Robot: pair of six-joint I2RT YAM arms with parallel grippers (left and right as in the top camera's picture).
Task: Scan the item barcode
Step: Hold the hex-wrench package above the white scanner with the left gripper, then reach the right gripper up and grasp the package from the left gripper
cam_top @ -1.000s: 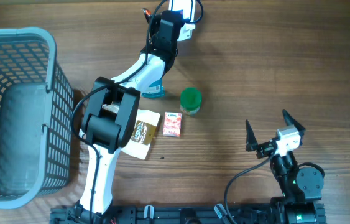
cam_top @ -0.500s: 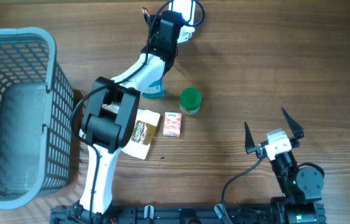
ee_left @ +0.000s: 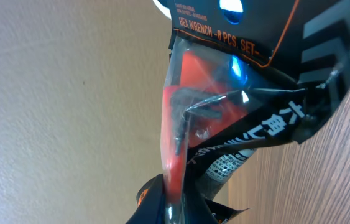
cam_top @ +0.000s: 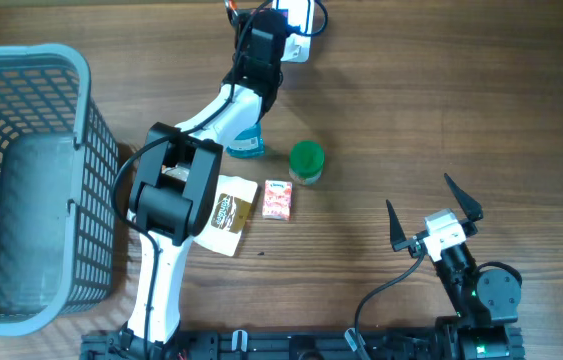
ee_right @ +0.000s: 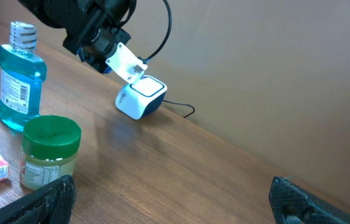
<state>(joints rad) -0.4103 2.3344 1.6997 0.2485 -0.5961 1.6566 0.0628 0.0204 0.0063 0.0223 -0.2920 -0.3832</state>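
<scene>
Left claw [cam_top: 273,28] is clenched on the hex wrench set [ee_left: 224,106] at top centre of the overhead frame, holding it off the surface [cam_top: 411,90] right over the barcode scanner [ee_right: 140,96]. The grip is on one end of the blister pack, so the rest of the card hangs free toward the scanner. That looks deliberate, so the fingers don't cover the printed face. In the left wrist view there's a blue scanner glow at the top edge just past the pack's header, so the pack sits in or very near the read window. The right wrist view shows the left claw's white bracket tilted down at the scanner's top face, just above it; can't tell if they touch. I can't make out the barcode itself in any view, so there's no confirmation it faces the window. My read: the scan step is underway with the item being presented, and it may want a small wrist roll if there's no read. Right claw [cam_top: 419,195] is released, jaws wide and empty, at lower right of the overhead, well apart from everything, probably so it doesn't shadow the scanner. Other stock mid-frame: mouthwash bottle [ee_right: 16,74] partly under the left arm, green-lidded jar [cam_top: 307,160], and pink carton [cam_top: 277,200] with a tan packet [cam_top: 229,212] just beside it. The basket [cam_top: 21,53] fills the left edge, presumably the drop for scanned items. Risk: glare off the glossy film.
</scene>
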